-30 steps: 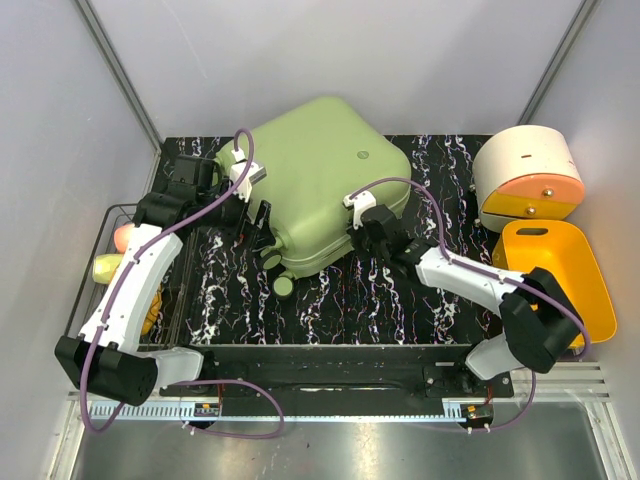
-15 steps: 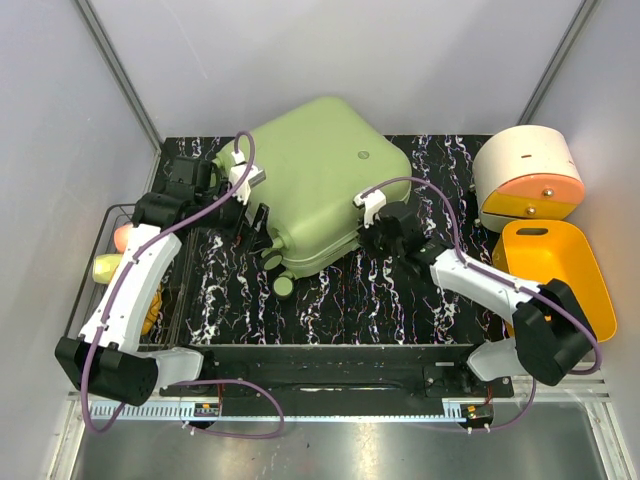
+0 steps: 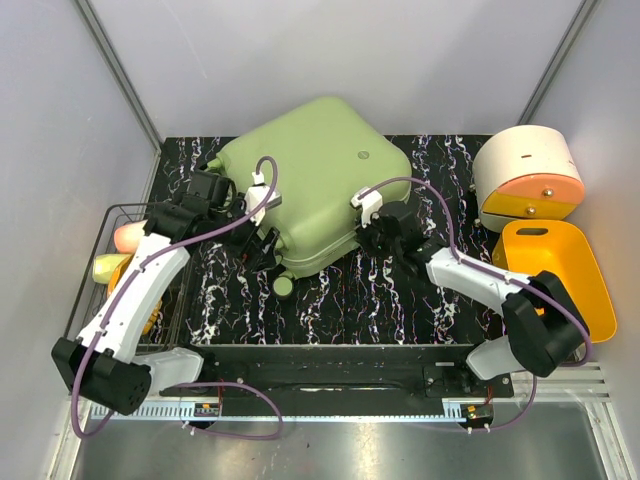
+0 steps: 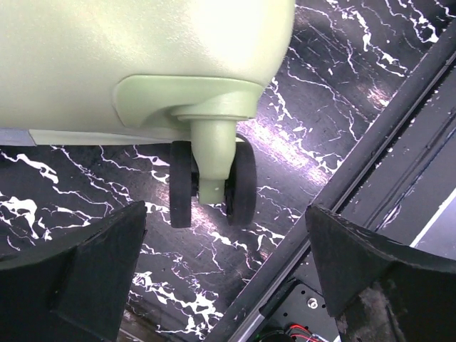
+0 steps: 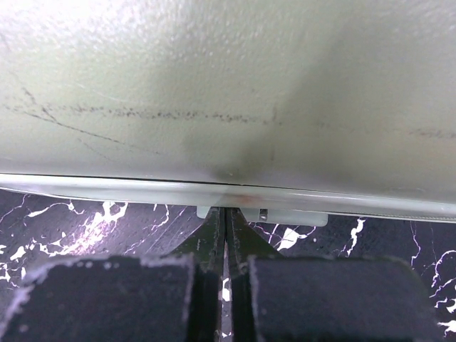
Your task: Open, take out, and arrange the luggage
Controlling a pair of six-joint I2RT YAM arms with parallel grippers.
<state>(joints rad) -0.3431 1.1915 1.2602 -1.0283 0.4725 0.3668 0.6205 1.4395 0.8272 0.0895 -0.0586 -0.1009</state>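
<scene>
The luggage [image 3: 315, 180] is laid flat and closed on the far middle part of the black marbled counter [image 3: 400, 290]. Its round emblem [image 3: 363, 155] is turned upward and its wheels point to the near-left. The left gripper [image 4: 228, 267] is held wide open at the near-left corner of the shell. One double wheel [image 4: 180, 184] is seen between its fingers and is not touched by them. The right gripper [image 5: 226, 281] is clenched, with its two fingers pressed together. The tips are placed against the pale seam strip on the near-right edge of the shell. Whether something thin is pinched there cannot be told. A yellow-orange tray [image 3: 560, 275] and a round white container [image 3: 528, 175] are found on the right, and a wire basket [image 3: 128, 208] on the left.
</scene>
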